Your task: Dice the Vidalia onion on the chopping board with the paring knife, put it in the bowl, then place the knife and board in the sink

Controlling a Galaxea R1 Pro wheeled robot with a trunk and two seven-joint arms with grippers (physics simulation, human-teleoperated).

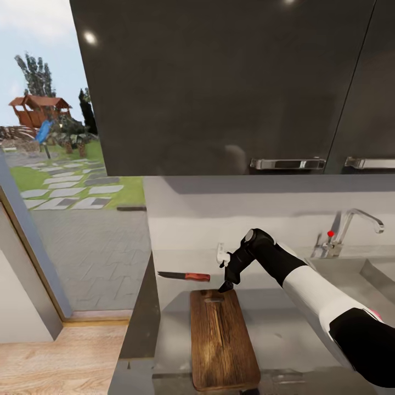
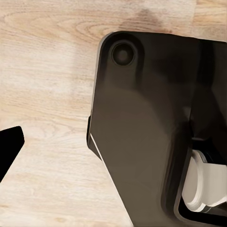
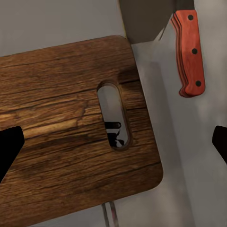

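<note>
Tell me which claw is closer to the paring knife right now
Right. The right claw hovers over the chopping board's handle-hole end, open, with the paring knife just beside it on the countertop. The left claw hangs over the wooden floor, away from the knife.

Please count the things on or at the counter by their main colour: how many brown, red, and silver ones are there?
Brown: 1, the chopping board
Red: 2, the knife by its handle and the knob at the tap
Silver: 1, the tap
Total: 4
</note>
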